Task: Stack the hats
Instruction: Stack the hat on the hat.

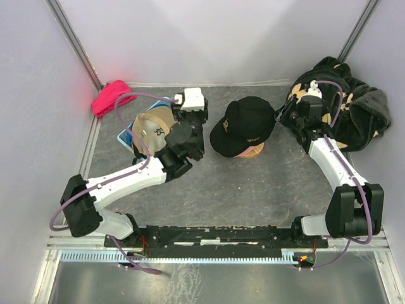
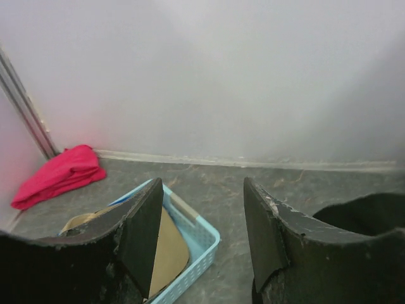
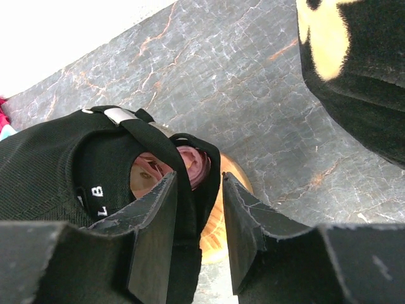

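So the right gripper is parked right at the back of the black fabric baseball cap with small white lettering. That cap sits just past its fingertips, toward the middle of the grey marbled tabletop. Its two fingers are parted. In the wrist view the back edge of that cap runs straight across the gap between them, and I honestly can't tell whether the pads are touching the fabric or just hanging over it. Through the opening at the back of the black cap, just ahead of the fingertips, you can see a pink fabric cap underneath, so the black one is lying on top of the pink one. A tan-orange rounded edge pokes out below both, no clue what exactly that is. On the far side of this hand from the caps, close by, is the big black plush fabric with beige flowers, bunched up in the corner. The left gripper has its fingers spread with nothing between them, only tabletop and the pale wall ahead. Down past its left finger there's a light blue plastic basket with a tan fabric cap lying inside. Further ahead and off to the left of that hand, right by the wall, is a small red-pink cloth bundle.
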Tool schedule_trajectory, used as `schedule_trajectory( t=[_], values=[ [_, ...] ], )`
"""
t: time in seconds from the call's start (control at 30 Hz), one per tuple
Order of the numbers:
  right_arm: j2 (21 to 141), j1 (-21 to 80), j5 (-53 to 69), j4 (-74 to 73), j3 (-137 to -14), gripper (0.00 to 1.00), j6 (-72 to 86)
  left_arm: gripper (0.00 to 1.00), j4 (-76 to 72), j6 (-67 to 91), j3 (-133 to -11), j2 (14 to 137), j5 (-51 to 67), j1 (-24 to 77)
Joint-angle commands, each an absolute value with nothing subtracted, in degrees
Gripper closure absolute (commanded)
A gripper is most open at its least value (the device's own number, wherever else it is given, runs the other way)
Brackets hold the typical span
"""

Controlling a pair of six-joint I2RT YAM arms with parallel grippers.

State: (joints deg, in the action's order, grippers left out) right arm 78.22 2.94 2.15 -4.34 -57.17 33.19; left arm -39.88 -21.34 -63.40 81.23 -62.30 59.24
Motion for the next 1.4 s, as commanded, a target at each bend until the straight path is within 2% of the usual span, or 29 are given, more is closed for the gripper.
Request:
schedule_trajectory(
  t=[0.0,0.3,0.7,0.97,1.37],
  values=[
    [76.71,2.78,-0.08,-3.38,-58.84,0.57,33.87,0.39,-21.65,-3.74,-68.32,81.15,-51.99,56.09],
    [71.30,2.83,-4.63,-1.06,-58.12,0.55,32.50,0.39,-8.10,13.30,-74.36,84.51,-31.85,46.03],
    [75.63,8.51,4.50,6.23,-65.03,0.53,30.72,0.39,-6.93,26.53,-81.10,93.07,-10.05,36.36],
    [81.11,14.19,4.71,8.72,-68.59,0.53,29.82,0.39,-9.33,32.80,-83.98,98.55,-0.74,32.98],
    [85.99,16.35,-1.61,15.47,-59.46,0.56,31.27,0.41,-14.11,38.97,-87.35,108.69,9.02,32.67]
  ],
)
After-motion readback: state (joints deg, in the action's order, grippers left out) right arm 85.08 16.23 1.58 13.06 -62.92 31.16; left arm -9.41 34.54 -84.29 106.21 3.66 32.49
